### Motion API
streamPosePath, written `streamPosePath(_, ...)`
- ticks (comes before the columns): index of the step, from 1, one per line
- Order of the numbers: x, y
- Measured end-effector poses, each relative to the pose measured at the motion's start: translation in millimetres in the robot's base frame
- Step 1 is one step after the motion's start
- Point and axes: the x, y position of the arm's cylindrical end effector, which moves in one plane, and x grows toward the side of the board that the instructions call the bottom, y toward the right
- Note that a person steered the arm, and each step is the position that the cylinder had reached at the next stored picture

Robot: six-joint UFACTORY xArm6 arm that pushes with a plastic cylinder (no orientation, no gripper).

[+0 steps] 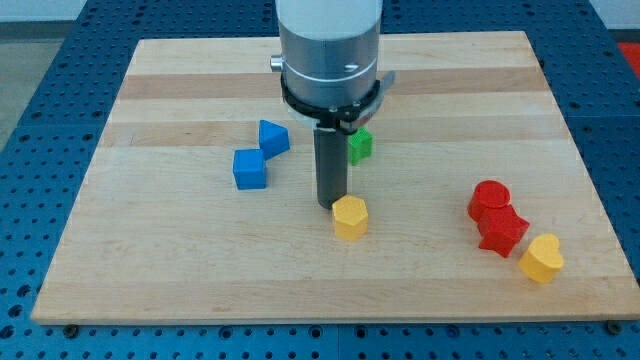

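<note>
My tip [331,205] rests on the wooden board [180,270] near the middle. It stands just above and left of a yellow hexagonal block [350,217], touching it or nearly so. A green block [360,145] sits behind the rod on its right side, partly hidden by it. Two blue blocks lie to the left: a blue cube [250,169] and a blue angular block [273,137] touching its upper right corner.
At the view's right, a red round block [489,200] and a red star-like block [502,231] sit together. A yellow heart-shaped block [542,259] lies just below and right of them, near the board's edge. A blue perforated table surrounds the board.
</note>
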Motion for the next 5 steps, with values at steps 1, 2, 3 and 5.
streamPosePath(1,21.9,0.0)
streamPosePath(2,47.4,0.0)
streamPosePath(3,65.8,1.0)
streamPosePath(5,91.3,5.1)
